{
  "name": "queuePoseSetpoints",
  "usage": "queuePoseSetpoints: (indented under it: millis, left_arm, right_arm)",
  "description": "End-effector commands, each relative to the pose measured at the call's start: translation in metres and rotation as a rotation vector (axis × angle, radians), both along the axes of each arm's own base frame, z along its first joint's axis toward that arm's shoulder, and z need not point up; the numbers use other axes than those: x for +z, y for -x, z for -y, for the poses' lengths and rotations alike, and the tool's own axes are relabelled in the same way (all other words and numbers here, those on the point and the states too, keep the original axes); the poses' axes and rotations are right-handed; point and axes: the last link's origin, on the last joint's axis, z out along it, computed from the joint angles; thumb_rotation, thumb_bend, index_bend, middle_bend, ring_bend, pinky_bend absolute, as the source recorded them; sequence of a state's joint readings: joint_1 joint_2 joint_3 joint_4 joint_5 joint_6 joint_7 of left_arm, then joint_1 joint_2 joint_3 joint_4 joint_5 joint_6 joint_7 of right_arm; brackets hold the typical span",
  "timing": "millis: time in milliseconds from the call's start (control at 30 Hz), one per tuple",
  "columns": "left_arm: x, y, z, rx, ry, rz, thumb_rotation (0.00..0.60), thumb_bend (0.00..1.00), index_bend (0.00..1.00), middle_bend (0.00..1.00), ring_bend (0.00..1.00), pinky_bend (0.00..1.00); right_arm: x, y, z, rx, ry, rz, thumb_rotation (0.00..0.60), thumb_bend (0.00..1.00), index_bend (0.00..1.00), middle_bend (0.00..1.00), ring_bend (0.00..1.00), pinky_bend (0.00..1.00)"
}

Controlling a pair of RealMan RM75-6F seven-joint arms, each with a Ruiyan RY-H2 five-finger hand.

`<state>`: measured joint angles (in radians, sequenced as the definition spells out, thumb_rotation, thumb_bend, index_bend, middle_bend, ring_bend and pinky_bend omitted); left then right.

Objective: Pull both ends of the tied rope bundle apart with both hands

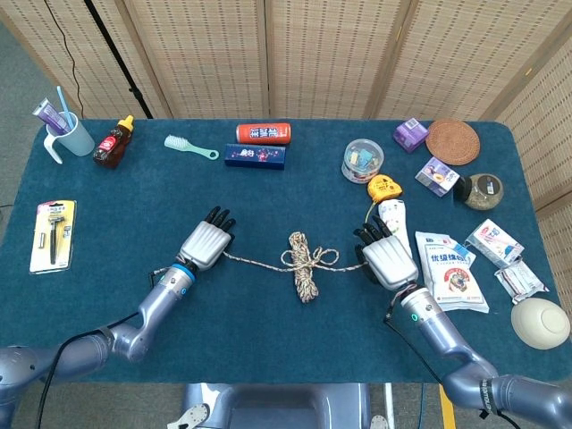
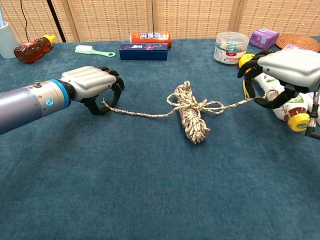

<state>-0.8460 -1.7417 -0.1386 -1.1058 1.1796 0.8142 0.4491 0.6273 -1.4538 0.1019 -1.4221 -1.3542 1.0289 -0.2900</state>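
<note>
A speckled rope bundle (image 1: 305,263) (image 2: 190,113) lies tied at the middle of the blue table, with a knot and a loop at its top. One loose end runs left to my left hand (image 1: 206,242) (image 2: 93,86), which grips it with curled fingers. The other end runs right to my right hand (image 1: 384,255) (image 2: 282,73), whose fingers hold it just above the cloth. Both strands hang only slightly slack.
Beside my right hand lie a white bottle (image 1: 392,215), a yellow tape measure (image 1: 384,189) and white packets (image 1: 450,268). At the back are an orange can (image 1: 264,133), a blue box (image 1: 255,156), a brush (image 1: 189,147) and a clear jar (image 1: 362,159).
</note>
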Motion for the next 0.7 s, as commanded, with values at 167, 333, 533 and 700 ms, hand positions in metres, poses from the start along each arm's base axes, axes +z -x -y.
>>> queuePoseSetpoints:
  millis: [167,333,533,700]
  left_arm:
    - [-0.0017,0.0010,0.0005,0.000,0.003,-0.007,0.600,0.40,0.58,0.19,0.00,0.00]
    - [-0.0010,0.0008,0.0000,-0.001,-0.003,-0.005,0.600,0.43,0.60,0.19,0.00,0.00]
    - [0.0010,0.0007,-0.0005,0.001,-0.010,0.003,0.600,0.43,0.62,0.19,0.00,0.00]
    - [0.0052,0.0015,-0.0013,0.006,-0.020,0.016,0.600,0.44,0.63,0.19,0.00,0.00]
  right_arm:
    - [0.0000,0.0012,-0.0003,-0.004,0.000,0.000,0.600,0.55,0.64,0.22,0.15,0.00]
    - [0.0001,0.0009,0.0001,-0.003,0.001,0.002,0.600,0.55,0.65,0.22,0.15,0.00]
    - [0.0000,0.0002,0.0000,-0.001,0.001,0.005,0.600,0.55,0.65,0.23,0.15,0.00]
    - [0.0010,-0.0004,-0.0001,0.000,0.001,0.001,0.600,0.55,0.66,0.23,0.15,0.00]
